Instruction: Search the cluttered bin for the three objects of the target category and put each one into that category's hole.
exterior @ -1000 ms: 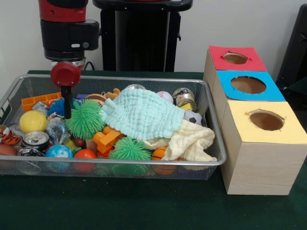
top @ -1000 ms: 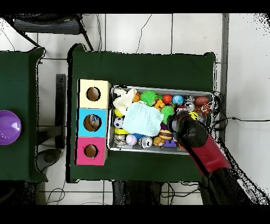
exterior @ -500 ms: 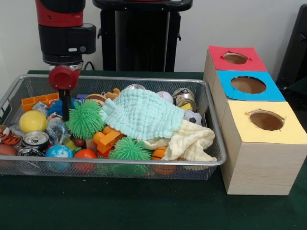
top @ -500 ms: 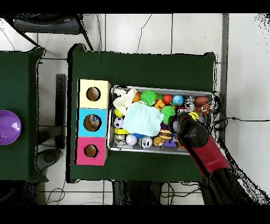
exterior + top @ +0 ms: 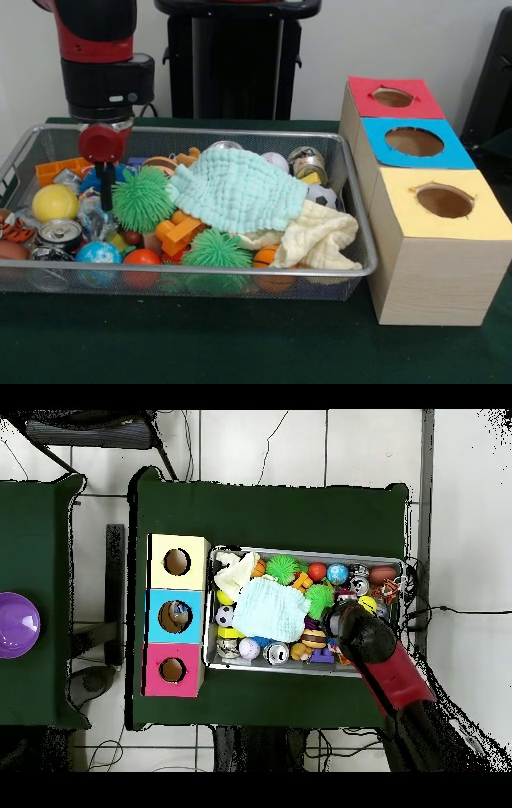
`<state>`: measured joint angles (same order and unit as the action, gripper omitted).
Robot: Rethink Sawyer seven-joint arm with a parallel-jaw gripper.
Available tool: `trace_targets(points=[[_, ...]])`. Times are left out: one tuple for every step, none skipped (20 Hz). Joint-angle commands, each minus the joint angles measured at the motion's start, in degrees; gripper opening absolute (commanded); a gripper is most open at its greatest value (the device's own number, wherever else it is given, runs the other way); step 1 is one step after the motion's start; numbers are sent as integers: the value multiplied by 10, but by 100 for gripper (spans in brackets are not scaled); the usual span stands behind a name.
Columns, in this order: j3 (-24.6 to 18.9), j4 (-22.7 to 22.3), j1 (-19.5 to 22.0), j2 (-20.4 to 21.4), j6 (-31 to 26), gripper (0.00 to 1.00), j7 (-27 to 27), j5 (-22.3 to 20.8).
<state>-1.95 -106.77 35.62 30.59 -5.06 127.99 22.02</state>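
Gripper (image 5: pixel 104 192) of the red and black arm is lowered into the silver wire-mesh bin (image 5: pixel 240 270), beside a spiky green ball (image 5: pixel 142 199); finger spacing cannot be told.

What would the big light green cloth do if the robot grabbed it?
The light green cloth would probably sag and stretch out, since it lies draped in soft folds over the toys. It looks light. Lifting it might tug the yellow cloth whose edge it overlaps.
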Motion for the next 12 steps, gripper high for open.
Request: trace_targets(points=[[7,59,-3,-35,16,100,69,7],[7,61,-3,-37,19,100,69,6],[6,64,-1,-39,23,100,67,3],[4,66,1,-41,26,100,66,1],[1,68,6,-41,26,100,63,-2],[2,70,5,-42,26,100,62,-3],[0,72,9,-43,29,100,60,-7],[0,74,9,-44,31,100,59,-8],[1,77,11,-45,32,100,58,-10],[3,80,10,-47,32,100,58,-10],[3,81,11,-47,31,100,57,-10],[2,83,13,-48,33,100,56,-12]])
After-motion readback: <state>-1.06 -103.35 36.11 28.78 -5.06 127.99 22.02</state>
